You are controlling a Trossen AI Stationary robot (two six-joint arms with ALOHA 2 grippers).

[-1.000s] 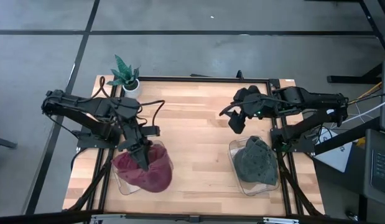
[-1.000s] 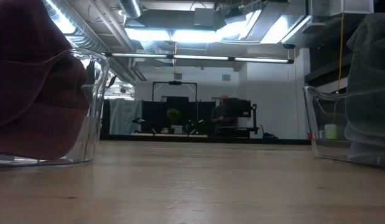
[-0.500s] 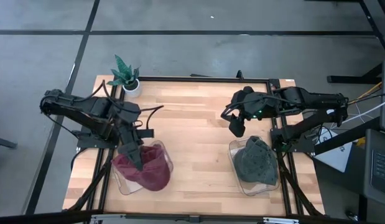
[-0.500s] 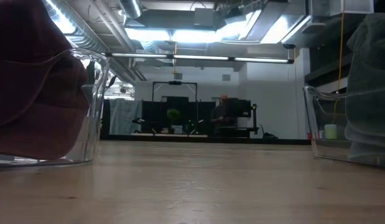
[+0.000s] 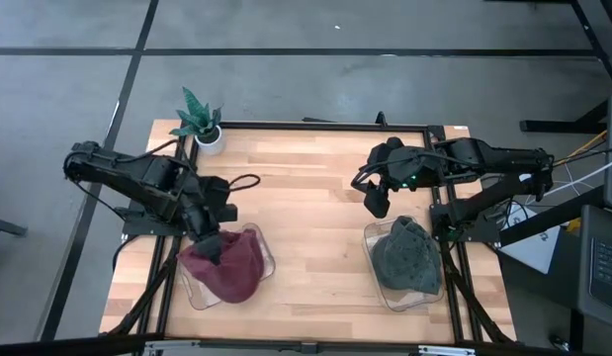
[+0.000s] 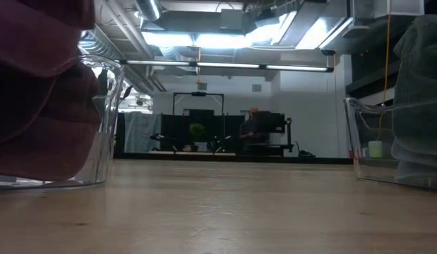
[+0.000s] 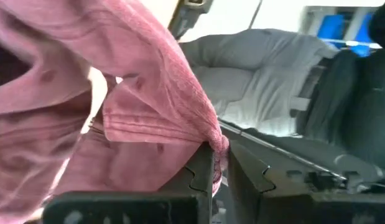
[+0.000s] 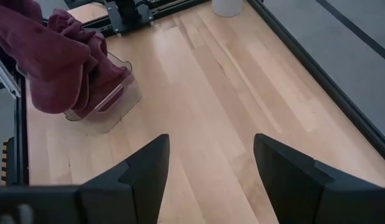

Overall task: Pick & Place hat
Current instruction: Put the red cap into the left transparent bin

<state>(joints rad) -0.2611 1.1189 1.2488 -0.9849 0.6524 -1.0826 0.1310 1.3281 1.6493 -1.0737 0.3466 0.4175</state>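
Observation:
A maroon knit hat (image 5: 231,277) sits partly in a clear plastic bin (image 5: 264,255) near the table's left near corner. It also shows in the low view (image 6: 34,92) and the right wrist view (image 8: 58,59). My left gripper (image 5: 209,243) stands over it, shut on its fabric. A grey hat (image 5: 404,255) lies in a second clear bin (image 5: 370,237) on the right. My right gripper (image 5: 376,199) hovers open over bare wood just beyond that bin, touching nothing. My left gripper pinches a bunched fold of the maroon hat (image 7: 218,142) between its two fingers (image 7: 201,180), coming from above and slanting down. The fabric is drawn up toward the fingers, and the hat's lower part (image 6: 27,148) is still inside the bin.
A small potted plant (image 5: 201,121) stands at the far left corner. The wooden tabletop (image 5: 315,227) between the two bins is bare. A dark frame (image 5: 325,126) runs along the table's edges. A person stands far off in the room (image 6: 255,130).
My left gripper has moved down and toward the table's left far side, staying shut on the maroon hat. The hat's upper part has been lowered toward the bin, while its lower part stays inside. The right arm has kept still.

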